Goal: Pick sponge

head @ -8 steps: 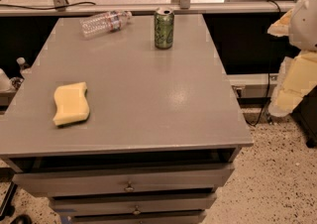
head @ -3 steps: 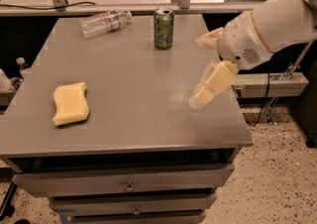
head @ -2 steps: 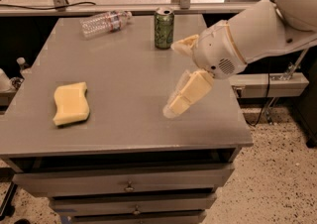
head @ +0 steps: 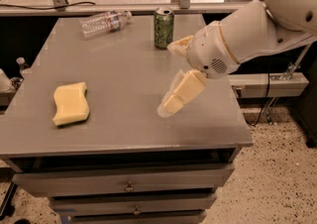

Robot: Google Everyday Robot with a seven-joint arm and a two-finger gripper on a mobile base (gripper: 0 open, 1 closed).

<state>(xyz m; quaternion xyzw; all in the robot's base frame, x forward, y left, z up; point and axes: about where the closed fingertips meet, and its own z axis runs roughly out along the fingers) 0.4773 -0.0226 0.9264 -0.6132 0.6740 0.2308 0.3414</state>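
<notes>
Jaws spread over table (head: 124,59), sponge (head: 71,103) apart

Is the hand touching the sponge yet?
No, the hand hangs open above the middle of the table, clearly apart from the sponge lying flat on it.

White rounded arm (head: 247,29), yellowish gripper (head: 168,78) over table (head: 119,69)

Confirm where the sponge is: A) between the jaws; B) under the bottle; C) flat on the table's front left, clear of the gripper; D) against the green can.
C: the sponge lies flat at the front left of the table, while the gripper, jaws open and empty, hangs over the right half, apart from it.
</notes>
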